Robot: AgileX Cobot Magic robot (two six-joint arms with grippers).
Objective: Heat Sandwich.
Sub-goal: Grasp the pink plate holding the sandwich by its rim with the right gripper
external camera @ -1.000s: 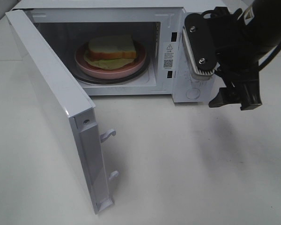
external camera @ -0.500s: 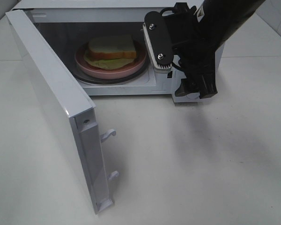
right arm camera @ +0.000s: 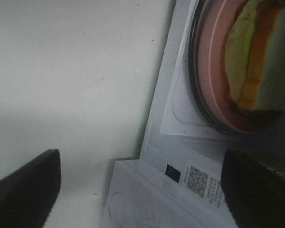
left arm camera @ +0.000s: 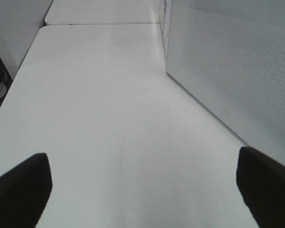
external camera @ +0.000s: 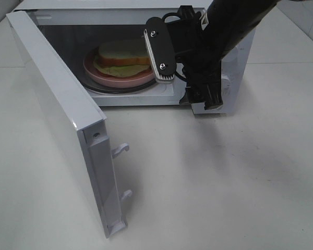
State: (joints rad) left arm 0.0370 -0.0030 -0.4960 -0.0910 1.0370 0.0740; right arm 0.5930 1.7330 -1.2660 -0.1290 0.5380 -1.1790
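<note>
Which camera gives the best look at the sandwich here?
Exterior high. It shows nearly the whole sandwich on its pink plate inside the open microwave. The right wrist view catches only one cropped end, close up. The left wrist view shows none of it.

Glossy microwave door (external camera: 57,104), matt table (external camera: 224,182), smooth plate (external camera: 120,79)

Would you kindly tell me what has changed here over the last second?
The right gripper, open and empty, swung leftward from in front of the control panel of the white microwave oven to the right edge of its open cavity. The white-bread sandwich, its round pink plate and the open door stayed put.
</note>
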